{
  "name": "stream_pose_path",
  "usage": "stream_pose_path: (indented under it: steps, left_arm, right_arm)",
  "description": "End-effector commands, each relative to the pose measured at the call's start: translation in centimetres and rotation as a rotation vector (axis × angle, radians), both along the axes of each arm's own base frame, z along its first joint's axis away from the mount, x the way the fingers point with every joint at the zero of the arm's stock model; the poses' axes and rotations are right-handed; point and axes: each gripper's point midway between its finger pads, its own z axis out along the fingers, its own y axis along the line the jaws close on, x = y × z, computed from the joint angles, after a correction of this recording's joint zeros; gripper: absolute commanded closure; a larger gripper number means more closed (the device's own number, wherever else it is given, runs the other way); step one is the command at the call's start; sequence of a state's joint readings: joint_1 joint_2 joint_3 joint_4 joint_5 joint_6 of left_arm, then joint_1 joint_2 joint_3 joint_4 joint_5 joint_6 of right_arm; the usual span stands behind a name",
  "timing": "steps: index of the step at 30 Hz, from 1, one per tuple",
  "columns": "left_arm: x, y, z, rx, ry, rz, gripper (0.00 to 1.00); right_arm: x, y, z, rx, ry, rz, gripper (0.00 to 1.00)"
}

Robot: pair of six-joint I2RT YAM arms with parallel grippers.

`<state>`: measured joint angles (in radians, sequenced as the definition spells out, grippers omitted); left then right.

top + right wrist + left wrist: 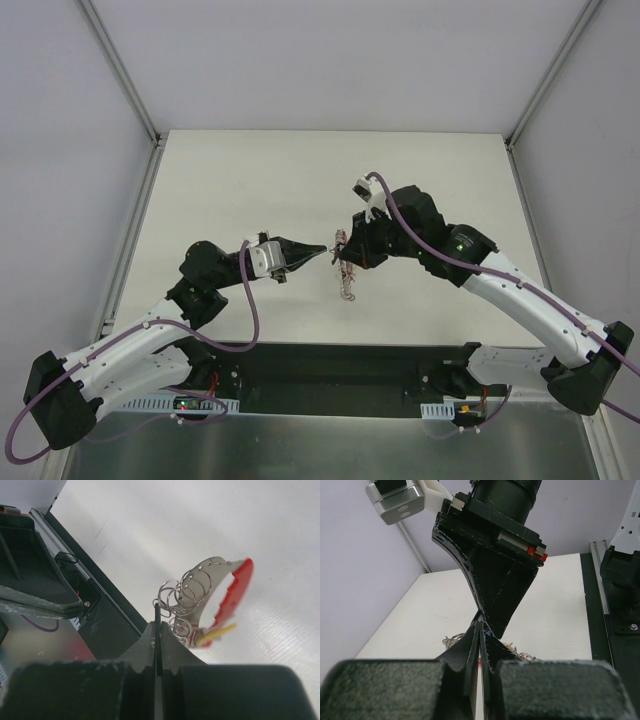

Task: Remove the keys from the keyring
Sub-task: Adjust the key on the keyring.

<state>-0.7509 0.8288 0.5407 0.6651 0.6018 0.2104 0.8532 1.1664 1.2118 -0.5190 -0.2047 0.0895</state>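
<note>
One keyring (pixel 186 605) with a red piece (pixel 240 587) is pinched in the closed right pincer (pixel 157 630) above the surface (pixel 250 190); the left pincer (pixel 322 250), also closed, is held alongside.

- keyring (pixel 192 592) rings: thin bright metal wire, polished, glinting
- red piece (pixel 237 587) on it: smooth plastic, slight sheen
- bench (pixel 225 520): white, matt, faint fine texture
- right gripper (pixel 157 617) jaws: black plastic, matt; blocks behind them grainy, rough
- left gripper (pixel 479 630) jaws: black plastic, semi-gloss, scuffed edges
</note>
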Motion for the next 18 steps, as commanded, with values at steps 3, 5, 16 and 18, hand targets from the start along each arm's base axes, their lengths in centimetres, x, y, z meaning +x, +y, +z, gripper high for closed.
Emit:
stream_pose_path:
  steps: [3, 5, 16, 18]
  left_arm:
    - [0.0, 0.6, 1.1, -0.003, -0.034, 0.024, 1.0]
    - [0.1, 0.8, 0.9, 0.016, -0.02, 0.033, 1.0]
    - [-0.1, 0.8, -1.0, 0.081, 0.172, 0.034, 0.59]
    - [-0.3, 0.7, -1.3, 0.092, 0.183, 0.025, 0.59]
  right_arm:
    - [0.6, -0.1, 2.5, 0.05, -0.065, -0.02, 0.99]
    - [0.5, -0.2, 2.5, 0.049, -0.068, -0.018, 0.99]
    - [-0.4, -0.1, 3.6, 0.072, -0.129, 0.071, 0.99]
    - [-0.4, -0.3, 4.0, 0.079, -0.14, 0.069, 0.99]
